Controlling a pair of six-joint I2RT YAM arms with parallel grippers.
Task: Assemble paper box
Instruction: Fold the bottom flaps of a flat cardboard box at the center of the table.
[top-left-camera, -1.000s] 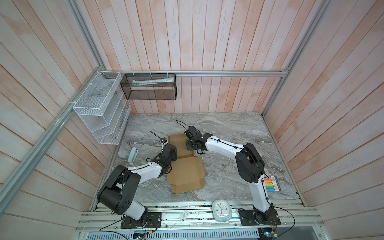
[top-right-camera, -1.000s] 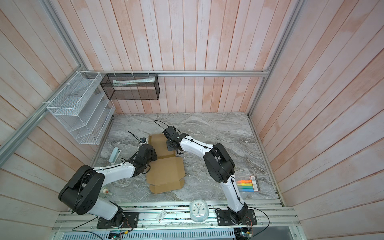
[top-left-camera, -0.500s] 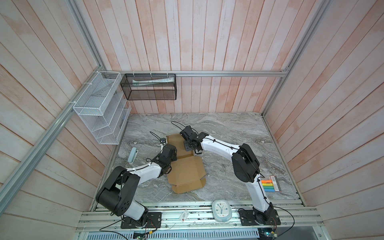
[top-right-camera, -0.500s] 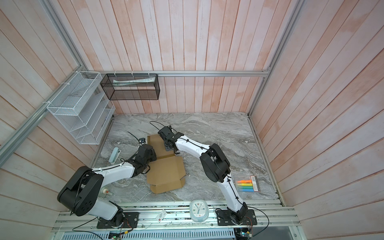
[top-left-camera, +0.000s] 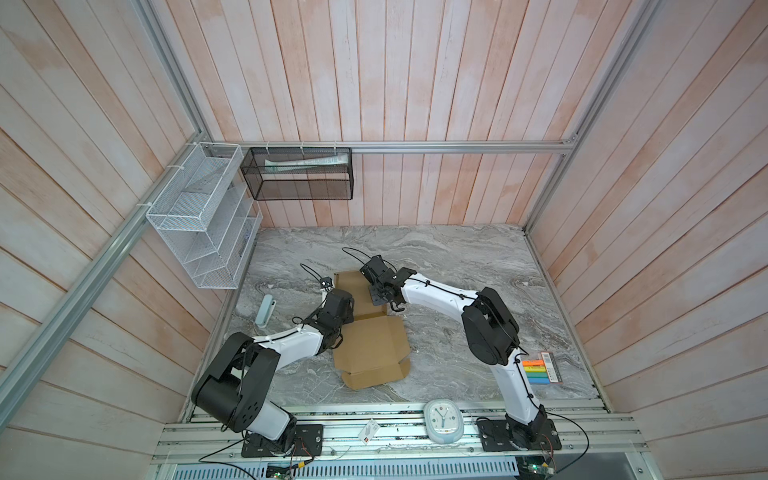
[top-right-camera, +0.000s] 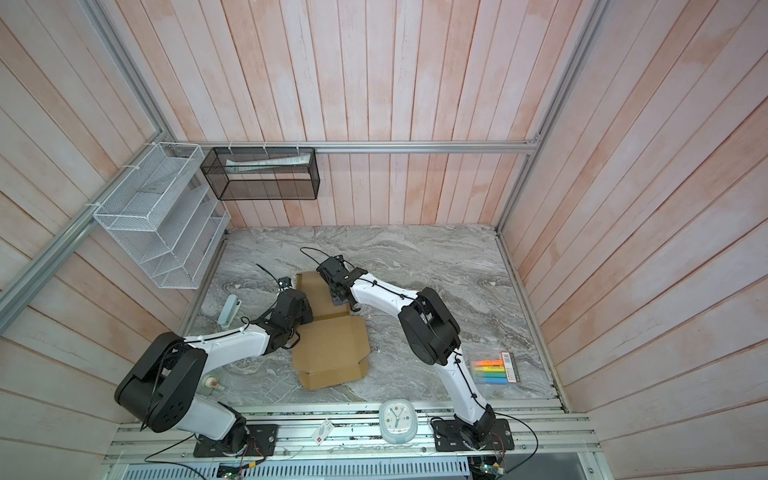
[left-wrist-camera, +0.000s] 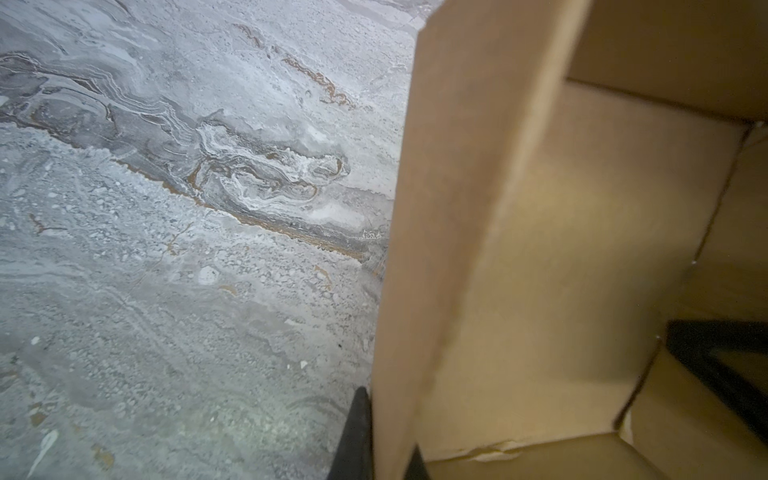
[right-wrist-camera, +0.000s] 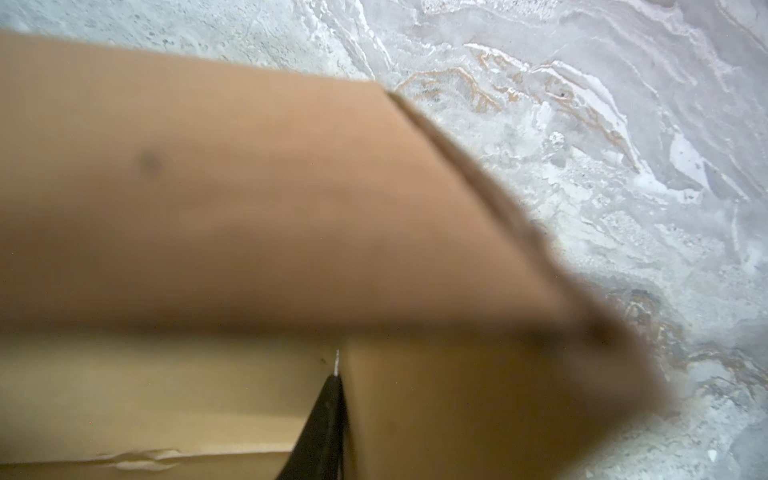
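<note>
A white wire rack (top-left-camera: 199, 216) is seen fixed to the left wall, with a black mesh basket (top-left-camera: 299, 174) hung from the back rail just beside it. On the marble table (top-left-camera: 457, 266), near its left edge, a small pale object (top-left-camera: 266, 309) is laid. The left gripper (left-wrist-camera: 388, 419) is found at the left side of the paper box (top-left-camera: 370, 345), and in the left wrist view a raised side wall of the cardboard is seen pinched between its black fingers (left-wrist-camera: 357, 432), the jaws being closed on it. In both top views the box is placed left of the table's middle, between the two arms: its near panel lies flat and open with small flaps at the front edge, while its far part is partly covered by the two wrists. The right gripper (top-left-camera: 379, 294) is held over the far part of the box; in the right wrist view only one dark finger (right-wrist-camera: 326, 424) is made out against blurred cardboard, so it cannot be told whether the jaws are open or closed. A pale clock (top-left-camera: 443, 420) is set on the front rail, and a pack of coloured markers (top-left-camera: 540, 370) is laid near the table's right edge.
</note>
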